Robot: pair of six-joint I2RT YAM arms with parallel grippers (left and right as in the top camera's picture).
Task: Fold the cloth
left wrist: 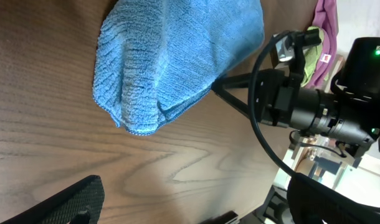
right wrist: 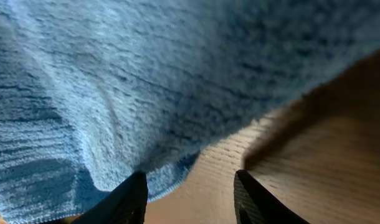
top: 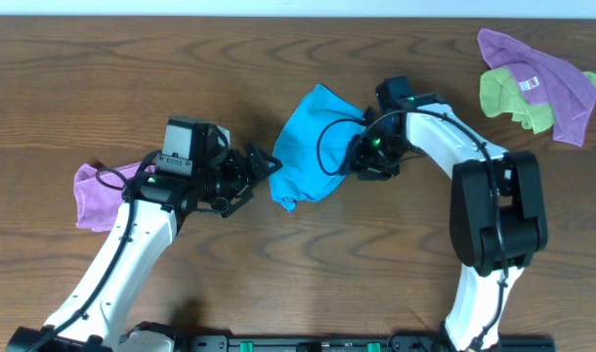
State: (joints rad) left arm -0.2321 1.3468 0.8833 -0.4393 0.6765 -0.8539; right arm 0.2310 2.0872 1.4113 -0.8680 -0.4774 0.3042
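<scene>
The sky-blue cloth [top: 308, 147] lies bunched in the middle of the wooden table. It fills the top of the left wrist view [left wrist: 171, 56] and most of the right wrist view [right wrist: 146, 81]. My left gripper [top: 264, 168] sits just left of the cloth's lower corner, jaws wide open [left wrist: 196, 208] over bare wood, touching nothing. My right gripper [top: 357, 154] is low at the cloth's right edge. Its jaws [right wrist: 190, 193] stand apart with bare table between them, and the cloth's hem lies against the left finger [right wrist: 124, 199].
A purple cloth [top: 98, 191] lies at the left, partly under my left arm. A purple and a yellow-green cloth [top: 532, 83] are piled at the back right corner. The right arm [left wrist: 314, 106] and its cable cross close to the blue cloth.
</scene>
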